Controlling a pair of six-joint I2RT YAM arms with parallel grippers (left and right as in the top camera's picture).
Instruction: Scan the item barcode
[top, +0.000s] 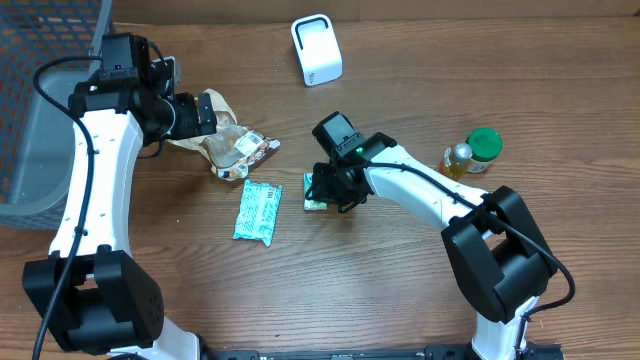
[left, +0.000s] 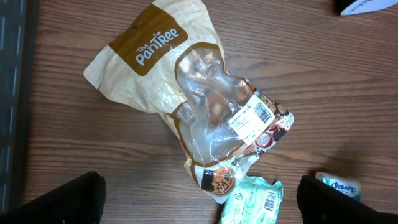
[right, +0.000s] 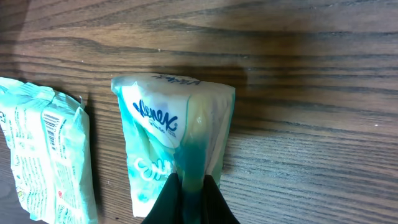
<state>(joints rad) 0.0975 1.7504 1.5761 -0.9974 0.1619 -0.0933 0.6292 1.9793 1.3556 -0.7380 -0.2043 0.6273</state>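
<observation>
Seen from overhead, your right gripper hid most of the tissue pack, and its barcode could not be made out. The gripper was pinched shut on the pack's teal-and-white wrapper, mid-table, beside a green packet. Your left gripper stood wide open above a snack bag.

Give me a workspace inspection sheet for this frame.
Surface: wooden table, no spills seen.
Job's things: Kleenex pack, pinched at one end by the right hand; white device, likely the scanner, stands apart at the far side.
Clutter: PanTree bag; teal packet; green-capped bottle.
Hands: left hand open above the PanTree bag; right hand shut on the Kleenex pack.
Cables: black cable along the left arm.
Surroundings: grey basket at left.
</observation>
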